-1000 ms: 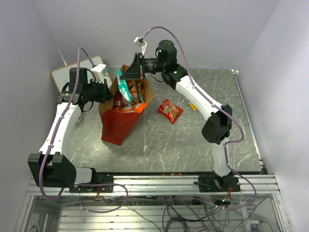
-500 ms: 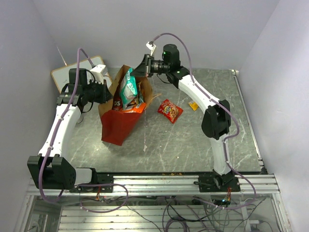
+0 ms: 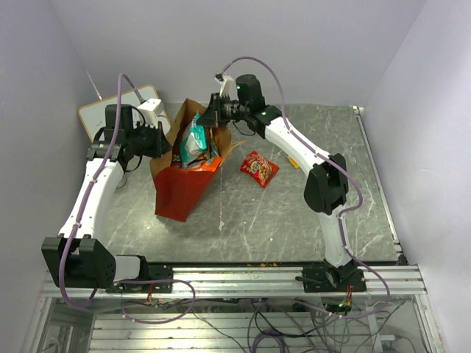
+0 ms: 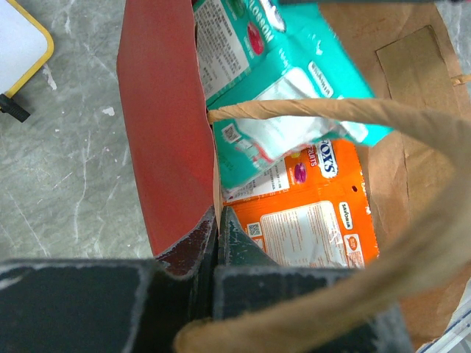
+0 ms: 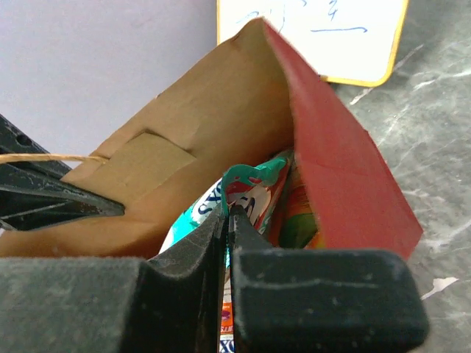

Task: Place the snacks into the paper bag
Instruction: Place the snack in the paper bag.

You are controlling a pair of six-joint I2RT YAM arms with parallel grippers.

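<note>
The red paper bag (image 3: 179,191) stands open, its brown inside showing. My left gripper (image 3: 163,140) is shut on its left wall, seen pinched in the left wrist view (image 4: 215,220). My right gripper (image 3: 210,118) is at the bag's far rim, shut on the top edge of a teal snack packet (image 3: 195,138) that hangs inside the bag; the right wrist view shows the grip (image 5: 229,213) on the packet (image 5: 257,176). An orange packet (image 4: 313,213) lies deeper in the bag under the teal one (image 4: 287,73). A small red packet (image 3: 259,168) and a small yellow packet (image 3: 294,162) lie on the table to the bag's right.
A white writing board with a yellow rim (image 3: 99,114) leans at the back left, behind the left arm; it also shows in the right wrist view (image 5: 316,33). The bag's twine handle (image 4: 331,110) crosses the left wrist view. The walls stand close at the left and back.
My right gripper has moved down with the teal packet, lowering it from above the bag into the bag's mouth. The left arm and the bag have not moved.
</note>
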